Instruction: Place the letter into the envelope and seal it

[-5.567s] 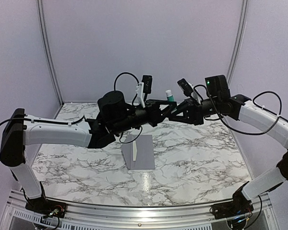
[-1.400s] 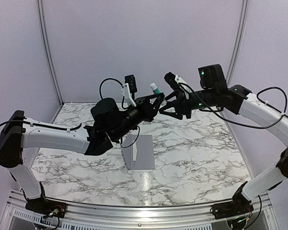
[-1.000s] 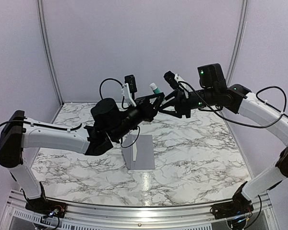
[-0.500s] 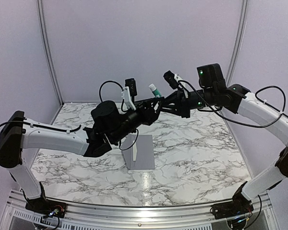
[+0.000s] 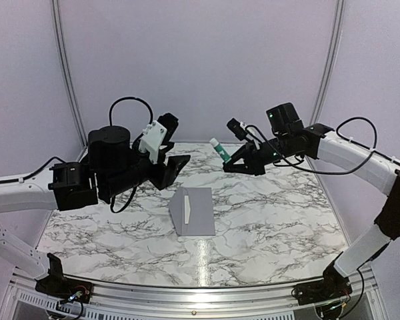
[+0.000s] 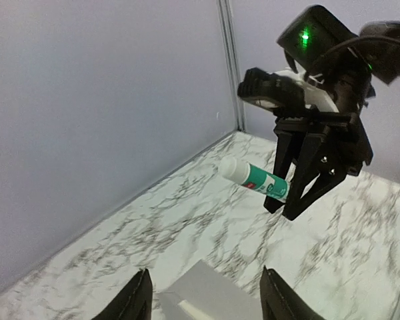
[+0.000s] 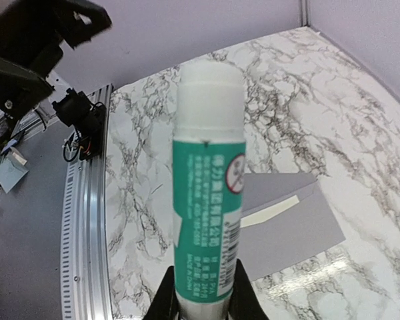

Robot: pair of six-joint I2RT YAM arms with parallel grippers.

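The grey envelope (image 5: 199, 213) lies flat mid-table, its flap open to the left. It also shows in the right wrist view (image 7: 290, 230) and the left wrist view (image 6: 217, 293). The letter shows only as a thin off-white strip (image 7: 272, 211) at the envelope's mouth, and the rest is hidden inside. My right gripper (image 5: 235, 159) is shut on a green-and-white tube (image 5: 221, 149), held in the air above the table's far side, white end up (image 7: 209, 193). My left gripper (image 5: 181, 163) is open and empty, raised to the left of the envelope, with its fingertips (image 6: 141, 299) wide apart.
The marble table (image 5: 273, 213) is ringed by lilac walls with a metal rail along the near edge (image 5: 200, 293). The left arm's bulky wrist (image 5: 113, 157) hangs over the table's left part.
My left gripper was at the tube together with the right gripper. It has let go and swung back left and down. The right gripper keeps the tube and has moved slightly down.
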